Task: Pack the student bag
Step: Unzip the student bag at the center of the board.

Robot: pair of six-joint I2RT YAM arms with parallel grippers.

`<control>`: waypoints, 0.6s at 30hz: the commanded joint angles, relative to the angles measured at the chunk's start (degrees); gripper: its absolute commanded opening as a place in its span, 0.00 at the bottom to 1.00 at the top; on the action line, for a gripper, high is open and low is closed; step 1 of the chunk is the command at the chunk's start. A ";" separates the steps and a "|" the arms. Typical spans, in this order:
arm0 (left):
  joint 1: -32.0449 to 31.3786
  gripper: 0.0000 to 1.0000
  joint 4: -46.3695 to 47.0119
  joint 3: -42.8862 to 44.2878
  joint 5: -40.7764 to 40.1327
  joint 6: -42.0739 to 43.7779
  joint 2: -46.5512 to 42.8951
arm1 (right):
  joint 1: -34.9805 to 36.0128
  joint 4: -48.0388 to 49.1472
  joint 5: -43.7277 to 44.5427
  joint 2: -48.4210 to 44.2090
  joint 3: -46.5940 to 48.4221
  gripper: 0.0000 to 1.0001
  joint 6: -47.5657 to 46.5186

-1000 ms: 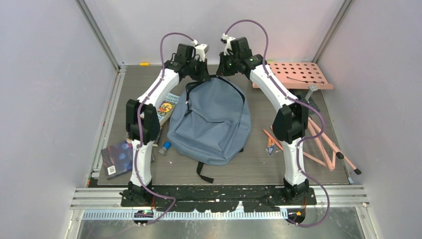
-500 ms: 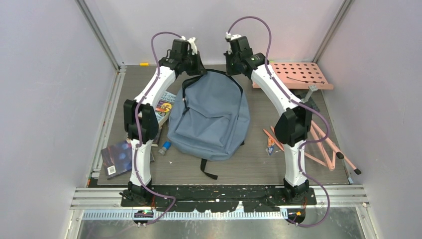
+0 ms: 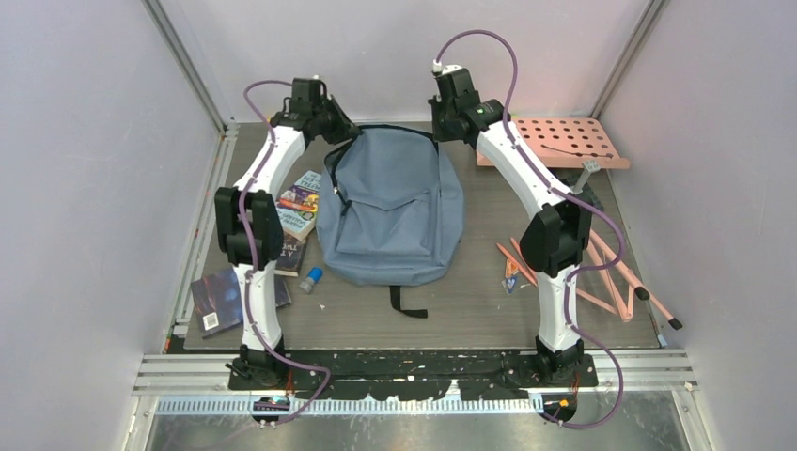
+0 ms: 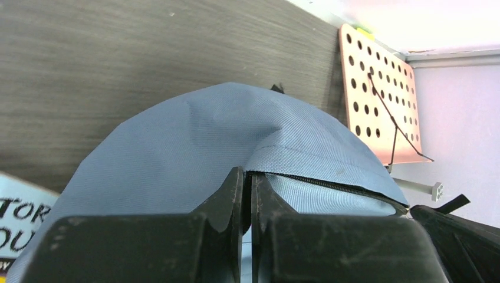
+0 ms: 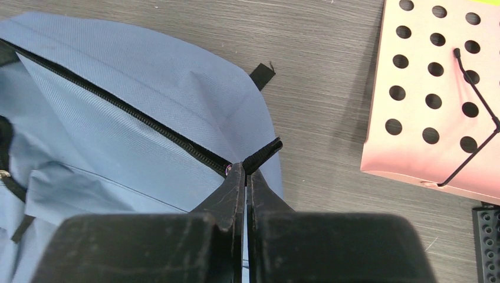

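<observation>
The student bag (image 3: 390, 207), a large grey-blue backpack, is mid-table with its top held up off the table toward the far wall. My left gripper (image 3: 346, 133) is at the bag's top left corner, shut on the fabric edge beside the zipper (image 4: 330, 184); its tips (image 4: 248, 174) pinch the bag (image 4: 188, 141). My right gripper (image 3: 442, 132) is at the top right corner. In the right wrist view this gripper (image 5: 246, 170) is shut on the black zipper pull (image 5: 263, 154), at the end of the zipper line (image 5: 118, 106) on the bag (image 5: 135, 165).
Books (image 3: 299, 205) lie left of the bag, with another dark book (image 3: 224, 297) near the front left and a small blue object (image 3: 312, 277) beside it. A pink perforated board (image 3: 564, 141) sits at the back right. Pink rods (image 3: 620, 272) and an orange item (image 3: 512, 271) lie at the right.
The left arm has swung left and farther back, spreading the two grippers apart. The bag's top is stretched wider and the whole bag has slid toward the far wall.
</observation>
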 commanded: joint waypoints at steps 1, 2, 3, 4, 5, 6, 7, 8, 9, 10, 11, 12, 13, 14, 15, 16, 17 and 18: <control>3.64 0.00 3.85 -6.30 -8.37 -5.65 -7.10 | -2.14 -1.51 4.64 -2.57 -0.58 0.00 -0.28; 3.92 0.00 4.24 -7.82 -8.53 -5.74 -7.91 | -2.32 -1.54 4.23 -2.31 -0.66 0.00 -0.16; 4.08 0.00 4.70 -9.29 -8.42 -5.63 -8.69 | -2.40 -1.62 3.87 -1.97 -0.74 0.00 -0.04; 4.27 0.00 5.69 -10.94 -7.66 -5.33 -9.54 | -2.58 -1.50 2.51 -1.84 -0.70 0.00 0.01; 4.42 0.00 7.17 -12.77 -6.39 -4.86 -10.40 | -2.62 -0.95 1.47 -1.78 -0.60 0.00 0.00; 4.43 0.00 9.06 -14.54 -4.79 -4.10 -11.27 | -2.66 -0.59 -0.62 -1.79 -0.54 0.00 -0.16; 4.43 0.00 11.78 -16.08 -1.92 -2.91 -12.00 | -2.66 0.40 -1.85 -1.75 -0.40 0.01 -0.30; 4.42 0.00 12.88 -17.21 0.92 -1.49 -12.21 | -2.67 0.87 -4.66 -1.77 -0.26 0.01 -0.63; 4.40 0.00 13.11 -17.58 4.28 0.21 -12.19 | -2.67 1.62 -6.02 -1.63 0.21 0.00 -0.71; 4.37 0.00 12.88 -17.92 7.69 1.90 -12.09 | -2.67 1.88 -8.36 -1.54 0.48 0.00 -0.73; 4.38 0.01 12.54 -18.43 11.10 3.95 -12.19 | -2.67 2.58 -11.65 -1.40 0.86 0.00 -0.72; 4.34 0.03 12.23 -19.38 13.05 5.00 -12.55 | -2.62 2.89 -12.90 -1.38 0.94 0.01 -0.67; 4.33 0.08 12.17 -20.56 14.54 6.97 -13.09 | -2.66 3.49 -13.97 -1.36 1.00 0.01 -0.60; 4.31 0.13 12.12 -21.59 15.64 8.66 -13.72 | -2.66 3.78 -15.58 -1.36 1.01 0.01 -0.44; 4.35 0.19 11.80 -22.42 15.88 10.34 -14.33 | -2.67 4.20 -16.84 -1.35 0.97 0.01 -0.40; 4.29 0.29 10.91 -23.10 14.49 11.81 -15.09 | -2.67 4.35 -17.43 -1.35 0.83 0.00 -0.41; 4.23 0.44 10.26 -23.97 12.80 13.64 -15.88 | -2.67 4.65 -18.49 -1.40 0.75 0.01 -0.52; 4.22 0.52 10.26 -24.86 11.27 15.69 -16.58 | -2.67 4.75 -18.96 -1.47 0.58 0.01 -0.61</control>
